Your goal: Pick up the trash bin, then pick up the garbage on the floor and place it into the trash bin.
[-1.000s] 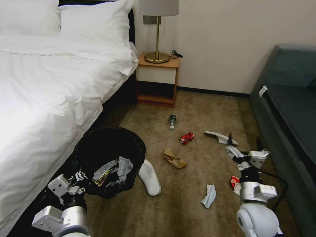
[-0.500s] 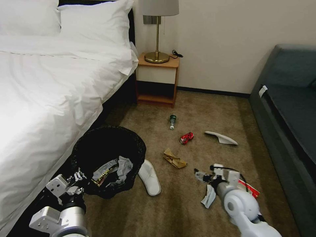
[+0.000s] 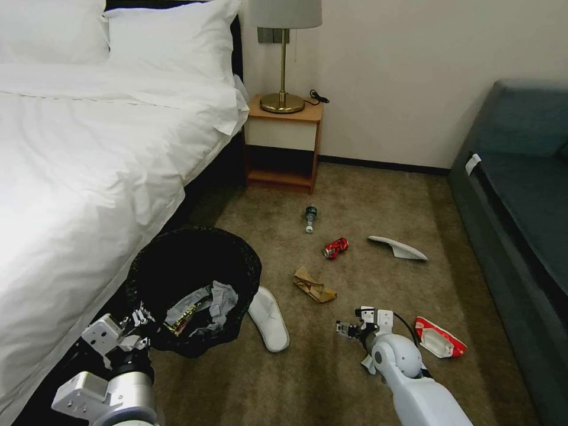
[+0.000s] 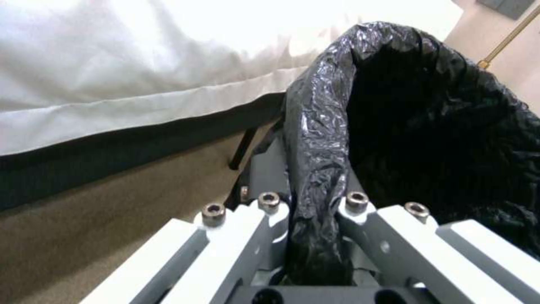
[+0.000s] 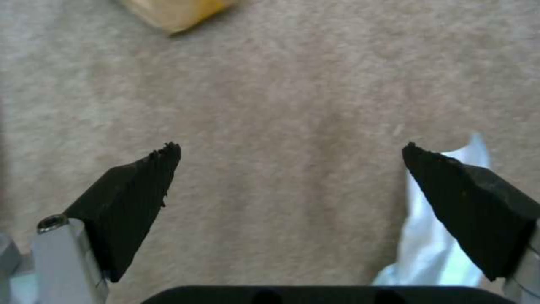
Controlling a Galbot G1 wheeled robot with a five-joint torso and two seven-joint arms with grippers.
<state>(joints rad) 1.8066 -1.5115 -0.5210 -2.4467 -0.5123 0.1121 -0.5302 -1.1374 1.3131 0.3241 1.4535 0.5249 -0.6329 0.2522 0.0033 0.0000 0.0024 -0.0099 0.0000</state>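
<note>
Right pincer point(image 5: 291, 152) agape over bare carpet point(image 5: 292, 84), mask point(image 5: 433, 249) edge beside

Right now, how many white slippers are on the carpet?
2: one slipper beside the trash bin, another slipper near the sofa. Others may be hidden.

**I'm in a hotel-style bedroom**

White bed point(image 3: 89, 154) with plump pillows point(image 3: 171, 35) on my left, a brass lamp point(image 3: 283, 59) on the wooden nightstand point(image 3: 284, 142) ahead, a dark sofa point(image 3: 520, 195) on my right, brown carpet point(image 3: 355, 195) underfoot.
</note>
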